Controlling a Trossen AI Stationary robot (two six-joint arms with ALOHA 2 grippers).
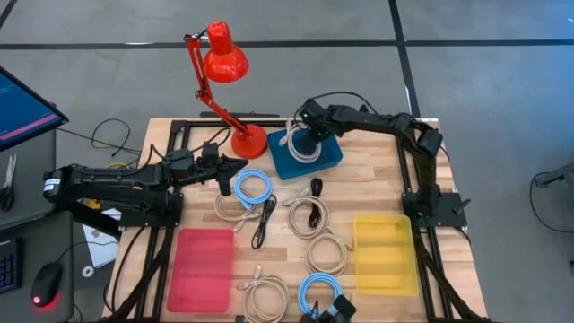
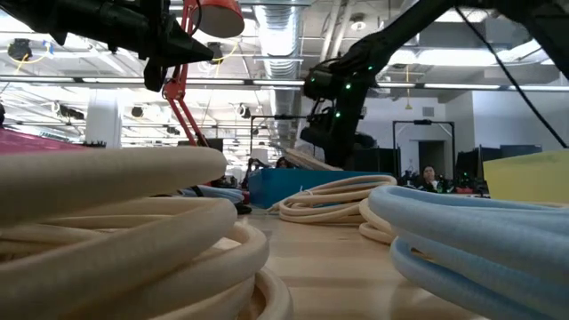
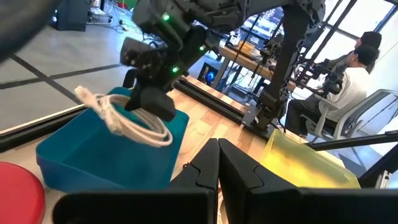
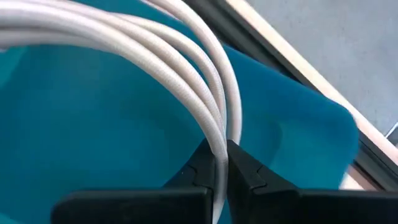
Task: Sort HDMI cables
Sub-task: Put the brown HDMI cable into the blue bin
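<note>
A beige-white coil hangs from my right gripper, which is shut on it above the blue tray at the table's far middle. My left gripper hovers shut and empty at the left, beside a light-blue coil lying flat. Other beige-white coils, two black bundles and a second light-blue coil lie on the wood. In the low view, coils fill the foreground. My right gripper pinches several strands on one side of the beige-white coil's loop between its two fingers, coming from above. The coil hangs tilted below the fingers over the blue tray. Whether its lower end touches the tray, I cannot tell.
A red tray sits near-left and a yellow tray near-right. A red desk lamp stands at the far edge, its base just left of the blue tray. People sit beyond the table.
</note>
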